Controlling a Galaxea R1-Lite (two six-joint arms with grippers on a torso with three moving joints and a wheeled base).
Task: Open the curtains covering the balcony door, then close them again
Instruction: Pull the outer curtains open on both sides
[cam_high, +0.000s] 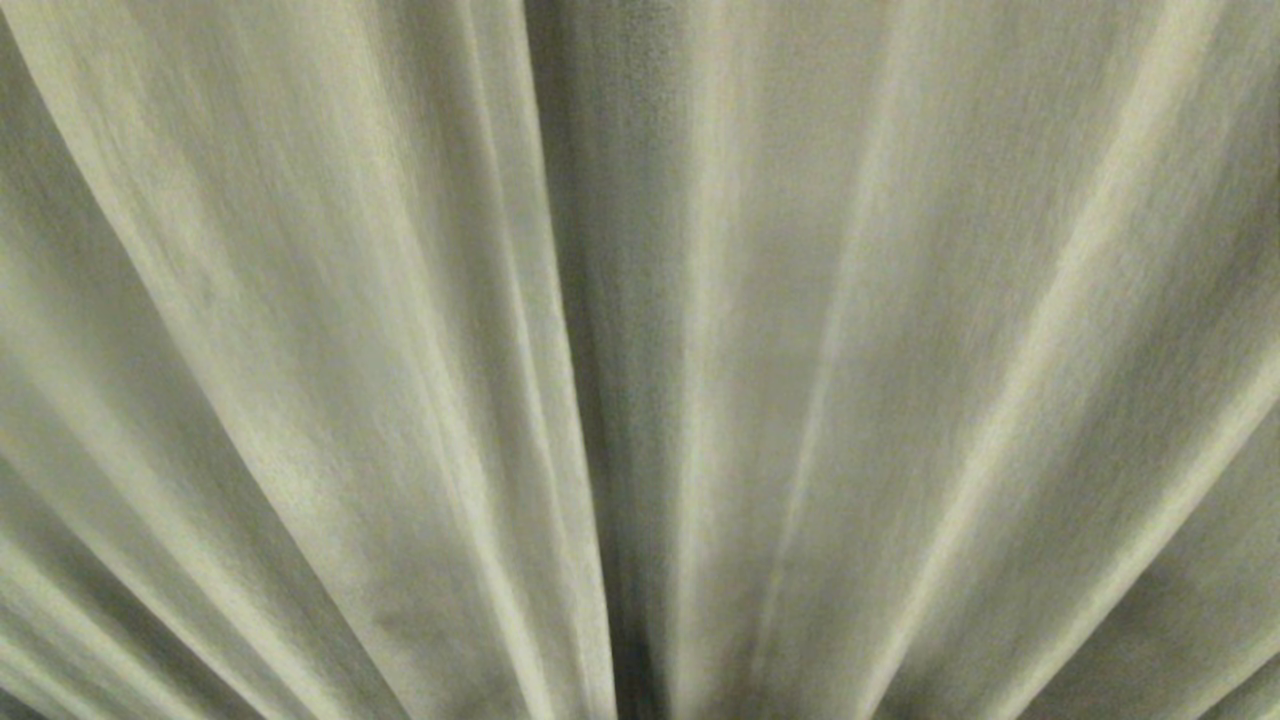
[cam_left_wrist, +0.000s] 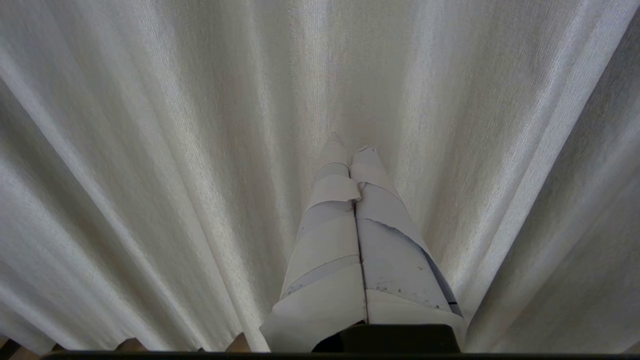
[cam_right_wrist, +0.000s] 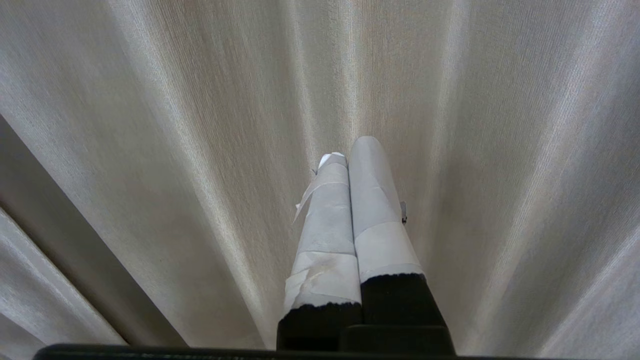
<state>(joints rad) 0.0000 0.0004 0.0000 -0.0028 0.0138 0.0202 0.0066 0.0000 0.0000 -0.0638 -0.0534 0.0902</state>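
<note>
Cream curtains (cam_high: 400, 350) fill your whole head view, pleats hanging shut with a dark seam down the middle. Your left claw (cam_left_wrist: 348, 148) points at the fabric, its taped fingers (cam_left_wrist: 327, 235) pressed together on nothing. Your right claw (cam_right_wrist: 350, 150) does the same, also pressed together and empty.

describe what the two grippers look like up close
The left gripper has two long tapering fingers fully wrapped in pale grey-white tape, layered in overlapping bands. The right gripper has rounder fingers wrapped in the same tape, frayed at one tip, with bare black bases showing. No cables visible.
</note>
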